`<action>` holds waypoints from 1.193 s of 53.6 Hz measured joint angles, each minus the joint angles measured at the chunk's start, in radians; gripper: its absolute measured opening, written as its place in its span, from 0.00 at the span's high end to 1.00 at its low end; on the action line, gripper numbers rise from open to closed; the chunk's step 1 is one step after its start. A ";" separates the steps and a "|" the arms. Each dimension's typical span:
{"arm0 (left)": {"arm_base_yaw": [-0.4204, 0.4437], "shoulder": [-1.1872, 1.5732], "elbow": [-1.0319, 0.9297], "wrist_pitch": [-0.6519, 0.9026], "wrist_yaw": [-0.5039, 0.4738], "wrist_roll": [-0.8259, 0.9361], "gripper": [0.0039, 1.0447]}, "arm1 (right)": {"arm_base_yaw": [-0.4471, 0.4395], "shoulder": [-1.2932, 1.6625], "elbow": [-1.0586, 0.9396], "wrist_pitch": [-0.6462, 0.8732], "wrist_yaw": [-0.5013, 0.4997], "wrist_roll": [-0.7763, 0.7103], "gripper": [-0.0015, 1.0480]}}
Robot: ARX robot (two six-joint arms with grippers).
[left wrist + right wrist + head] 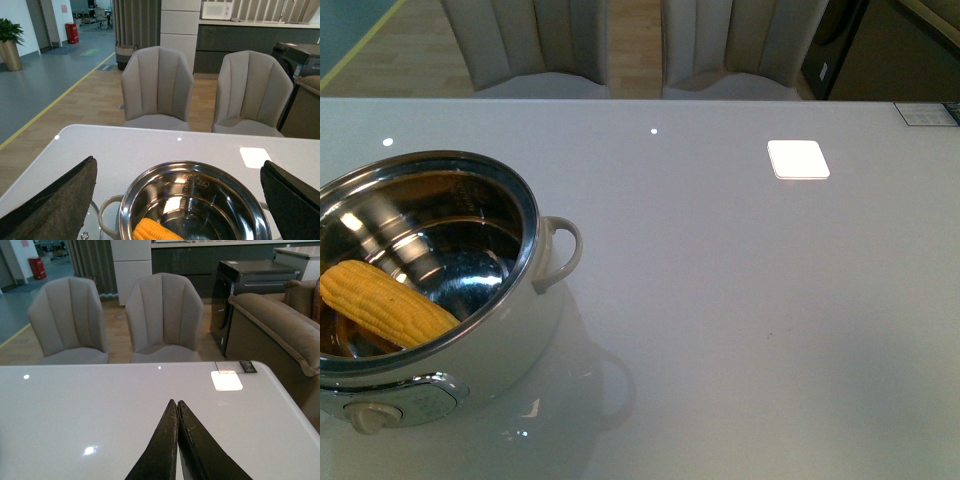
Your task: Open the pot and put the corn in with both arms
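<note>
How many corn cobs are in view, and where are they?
1. The corn lies inside the open pot, leaning against its near-left wall. Another could hide beyond the picture's left edge.

The pot (535, 300) is set at the tabletop's (740, 330) left; the corn (385, 302) lies inside. Two chairs (525, 45) are placed behind.

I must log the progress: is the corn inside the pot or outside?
Inside. The corn cob lies in the open pot's steel bowl; no lid covers it.
</note>
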 joint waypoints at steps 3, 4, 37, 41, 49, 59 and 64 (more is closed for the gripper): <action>0.000 0.000 0.000 0.000 0.000 0.000 0.07 | 0.000 -0.027 0.000 -0.024 0.000 0.000 0.98; 0.000 0.000 0.000 0.000 0.000 0.000 0.07 | 0.000 -0.032 0.000 -0.029 0.000 0.000 0.98; 0.000 0.000 0.000 0.000 0.000 0.000 0.07 | 0.000 -0.256 0.000 -0.251 0.000 0.000 0.98; 0.000 0.000 0.000 0.000 0.000 0.000 0.07 | 0.000 -0.272 0.000 -0.267 0.000 0.000 0.98; 0.000 0.000 0.000 0.000 0.000 0.000 0.07 | 0.000 -0.415 0.000 -0.435 0.000 0.000 0.98; 0.000 0.000 0.000 0.000 0.000 0.000 0.07 | 0.000 -0.447 0.000 -0.447 0.000 0.000 0.98; 0.000 0.000 0.000 0.000 0.000 0.000 0.07 | 0.000 -0.447 0.000 -0.448 0.000 0.000 0.98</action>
